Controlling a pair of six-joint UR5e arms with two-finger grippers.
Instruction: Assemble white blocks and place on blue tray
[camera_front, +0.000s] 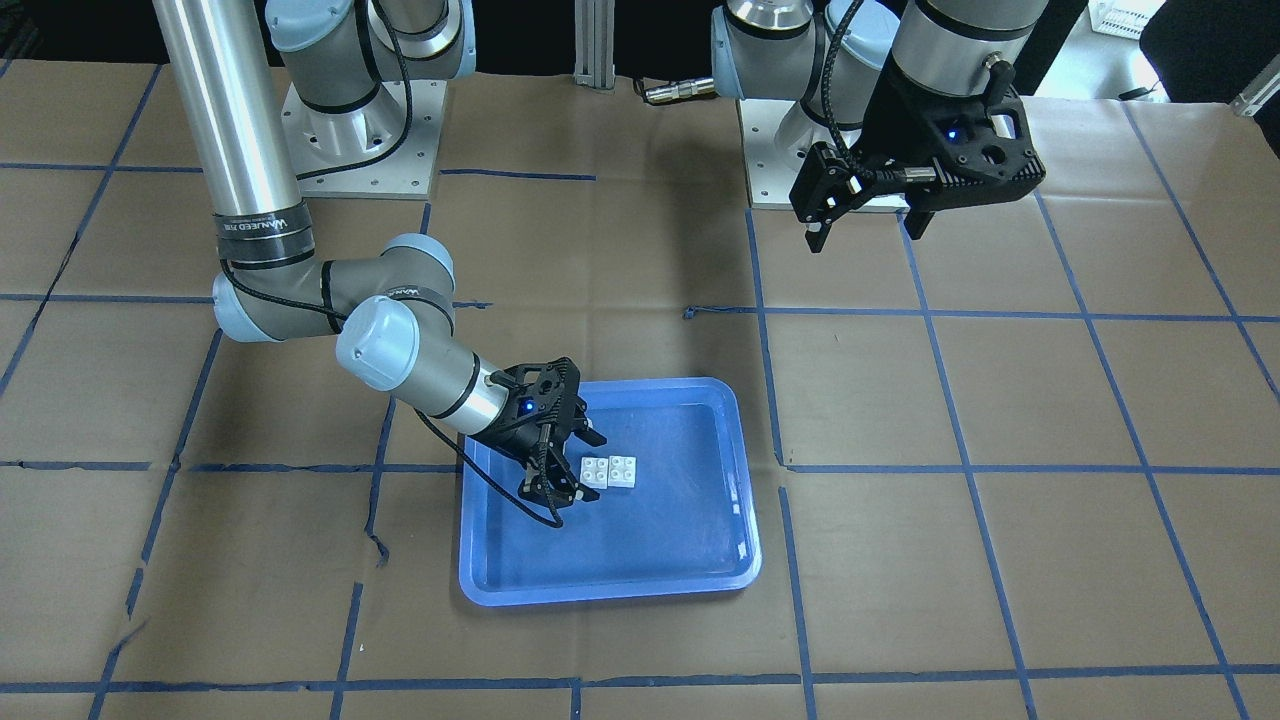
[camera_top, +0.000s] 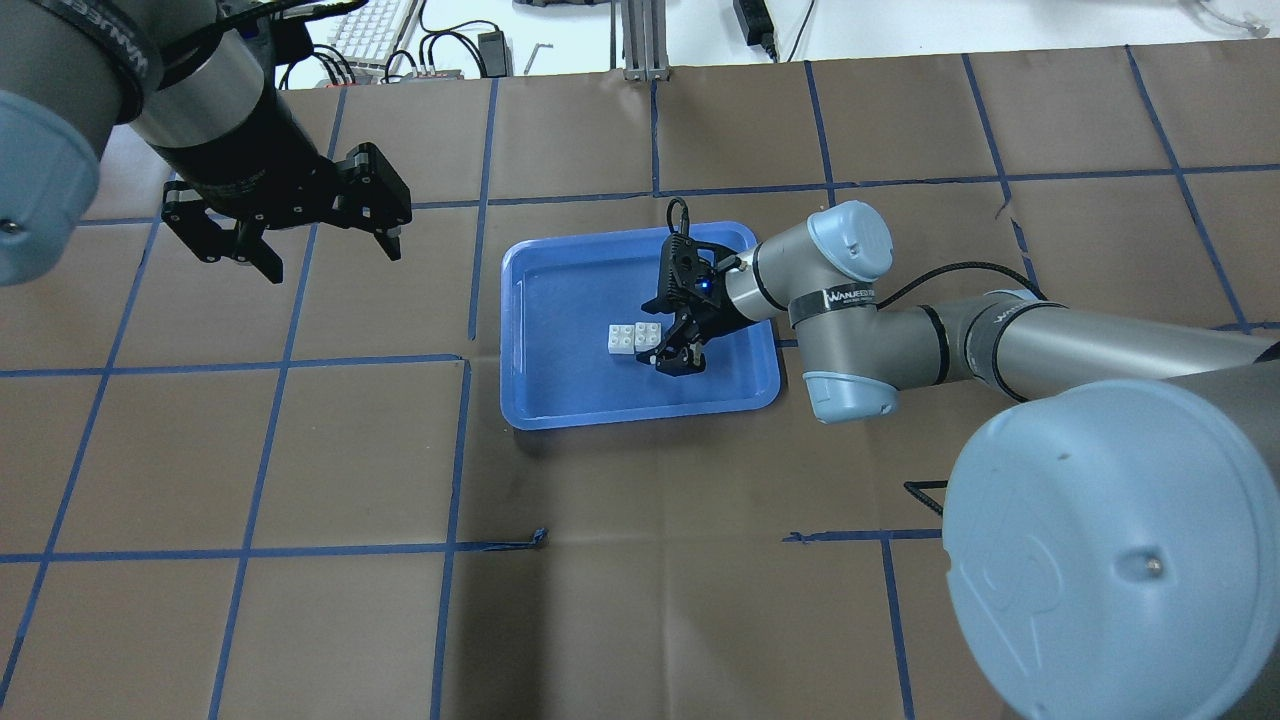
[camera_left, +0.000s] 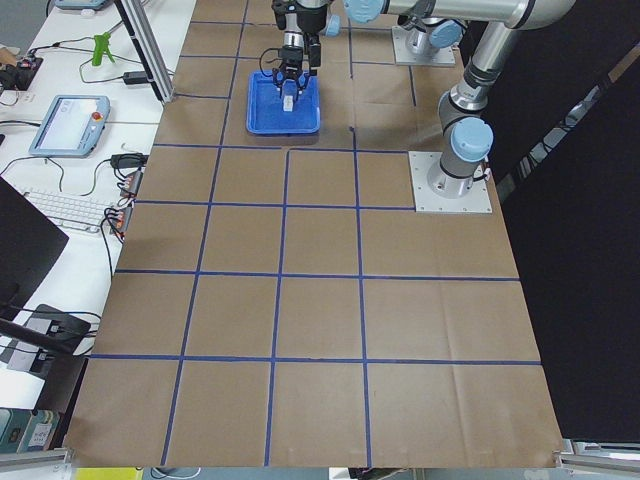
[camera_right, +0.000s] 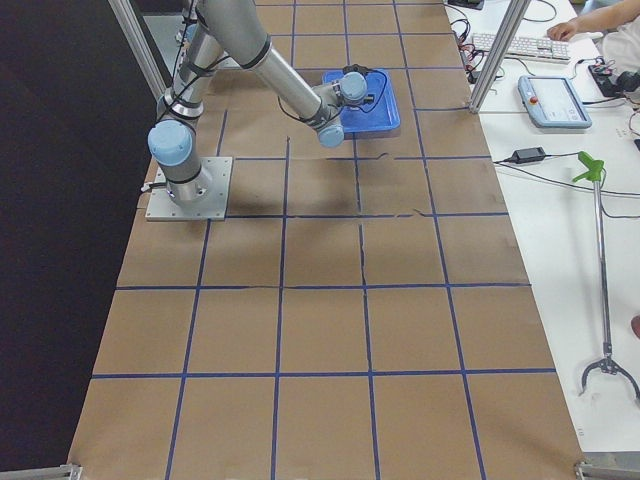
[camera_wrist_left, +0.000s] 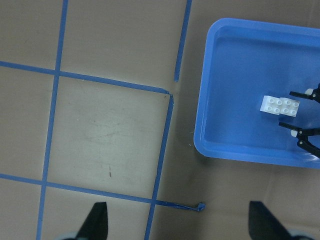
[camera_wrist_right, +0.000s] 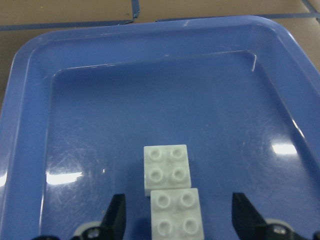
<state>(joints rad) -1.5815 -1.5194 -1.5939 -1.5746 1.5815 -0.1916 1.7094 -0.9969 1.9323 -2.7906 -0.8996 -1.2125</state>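
Observation:
The two white blocks lie side by side, touching, on the floor of the blue tray, studs up. They also show in the overhead view and the left wrist view. My right gripper is open and low in the tray. In the right wrist view the nearer block lies between its fingers untouched, and the farther block lies just beyond. My left gripper is open and empty, held high over bare table left of the tray.
Brown paper with blue tape grid lines covers the table. The two arm bases stand on metal plates at the robot's side. A keyboard and cables lie beyond the far table edge.

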